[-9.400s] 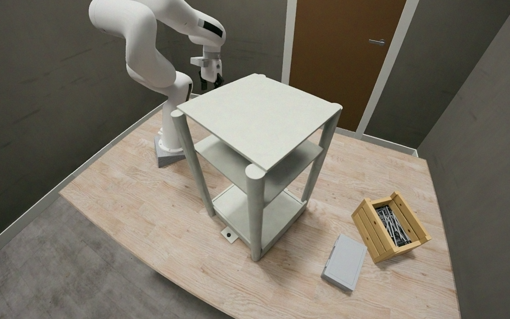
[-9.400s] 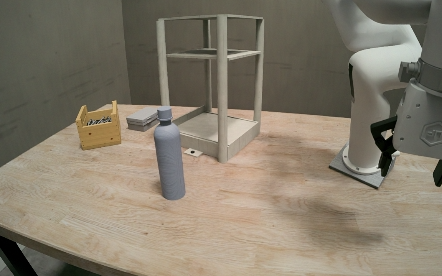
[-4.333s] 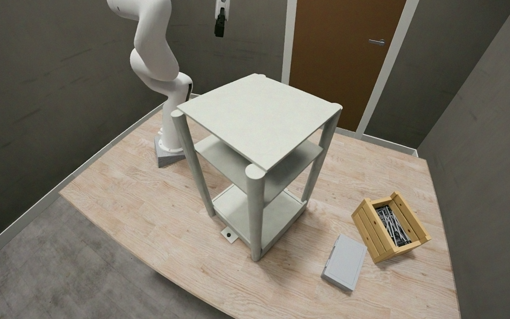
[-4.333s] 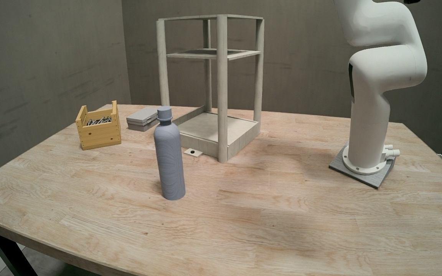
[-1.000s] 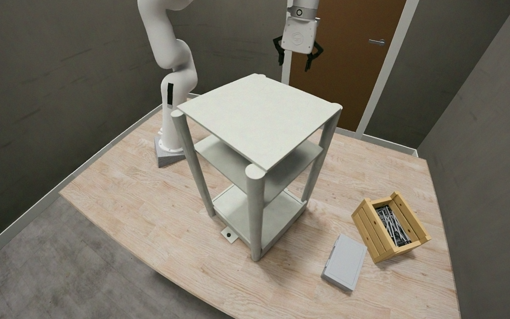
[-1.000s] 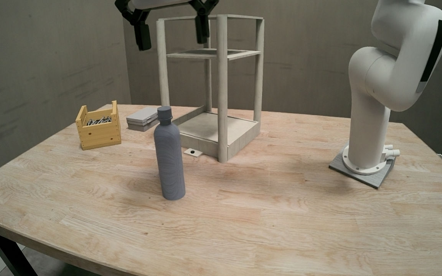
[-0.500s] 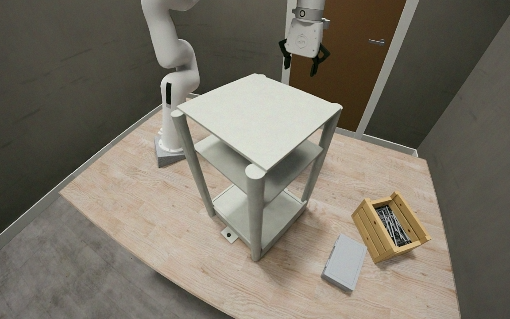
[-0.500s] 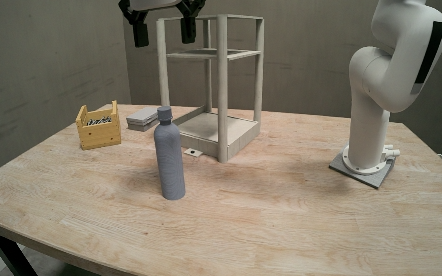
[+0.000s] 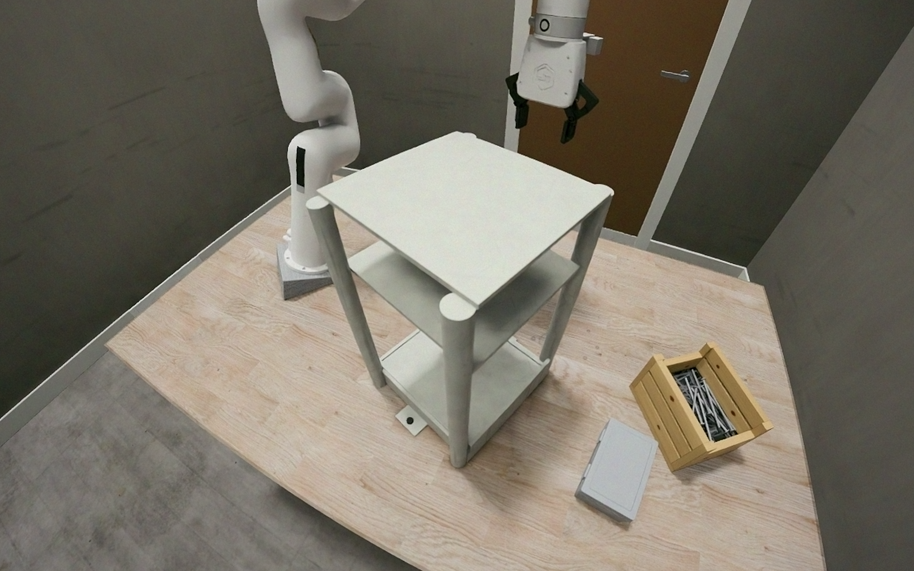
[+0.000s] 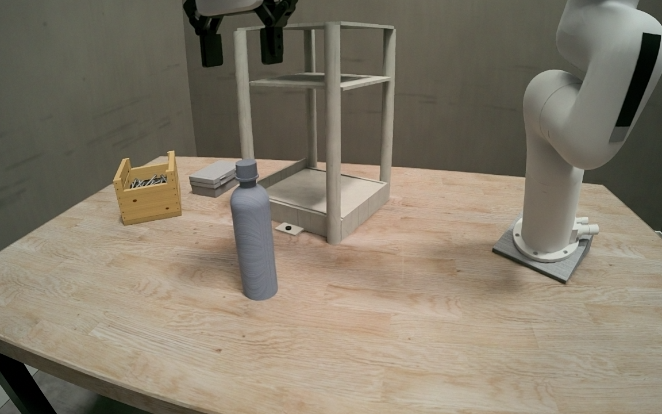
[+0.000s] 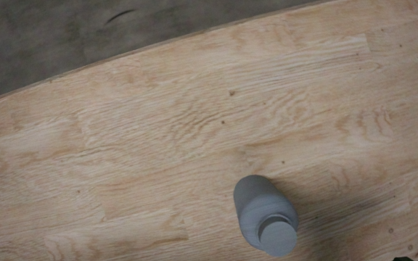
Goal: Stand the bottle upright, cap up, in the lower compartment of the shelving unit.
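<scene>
A matte grey bottle [image 10: 253,236] stands upright on the wooden table [image 10: 426,319], cap up: a tall cylinder with rounded shoulders, faint ring-like grain on its sides, and a darker flared cap with a flat round top. From the wrist camera it [image 11: 265,214] shows near the 5 o'clock edge of the view, its cap a plain disc. It stands apart from everything else, in front of the pale shelving unit [image 10: 331,128], whose lipped lower compartment holds nothing. A small tab with a dark dot [image 10: 288,227] lies at the unit's foot. At the bottle's 10 o'clock sit a flat grey case [image 10: 212,177] and a yellow wooden crate of metal pieces [image 10: 147,190]. High overhead, the jaws of the white arm's gripper [image 10: 241,49] hang wide apart, gripping nothing. The arm's base plate [image 10: 559,271] sits at 3 o'clock.
</scene>
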Tool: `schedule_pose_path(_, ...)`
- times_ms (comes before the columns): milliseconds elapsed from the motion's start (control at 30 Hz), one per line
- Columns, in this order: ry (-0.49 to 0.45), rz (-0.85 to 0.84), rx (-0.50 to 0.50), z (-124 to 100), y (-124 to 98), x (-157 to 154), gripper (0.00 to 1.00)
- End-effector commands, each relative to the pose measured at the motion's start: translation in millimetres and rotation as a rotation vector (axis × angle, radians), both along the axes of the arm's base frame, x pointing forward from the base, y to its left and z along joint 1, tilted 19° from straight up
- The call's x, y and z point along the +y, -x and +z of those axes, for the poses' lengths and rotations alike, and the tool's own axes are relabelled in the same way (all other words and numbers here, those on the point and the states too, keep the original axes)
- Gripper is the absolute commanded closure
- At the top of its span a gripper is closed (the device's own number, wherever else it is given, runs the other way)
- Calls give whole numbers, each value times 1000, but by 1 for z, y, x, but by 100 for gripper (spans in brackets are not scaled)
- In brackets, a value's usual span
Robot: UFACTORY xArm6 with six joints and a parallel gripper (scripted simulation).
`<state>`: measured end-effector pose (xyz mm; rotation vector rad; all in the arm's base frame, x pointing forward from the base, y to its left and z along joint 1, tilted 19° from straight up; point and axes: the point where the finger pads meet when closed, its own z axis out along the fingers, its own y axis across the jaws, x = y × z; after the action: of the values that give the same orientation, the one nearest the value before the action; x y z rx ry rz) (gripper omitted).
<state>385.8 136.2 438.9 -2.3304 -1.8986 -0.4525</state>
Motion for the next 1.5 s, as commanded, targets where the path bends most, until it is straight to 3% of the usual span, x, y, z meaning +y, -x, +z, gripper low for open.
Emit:
schedule_pose_path(0,-8,-34,-2,1,-5,-7,0)
schedule_pose_path(1233,-15,-71,0,1,-10,-14,0)
schedule_pose_path(1267,-15,-71,0,1,-10,-14,23)
schedule_pose_path(1467,-14,-71,0,1,-10,-14,23)
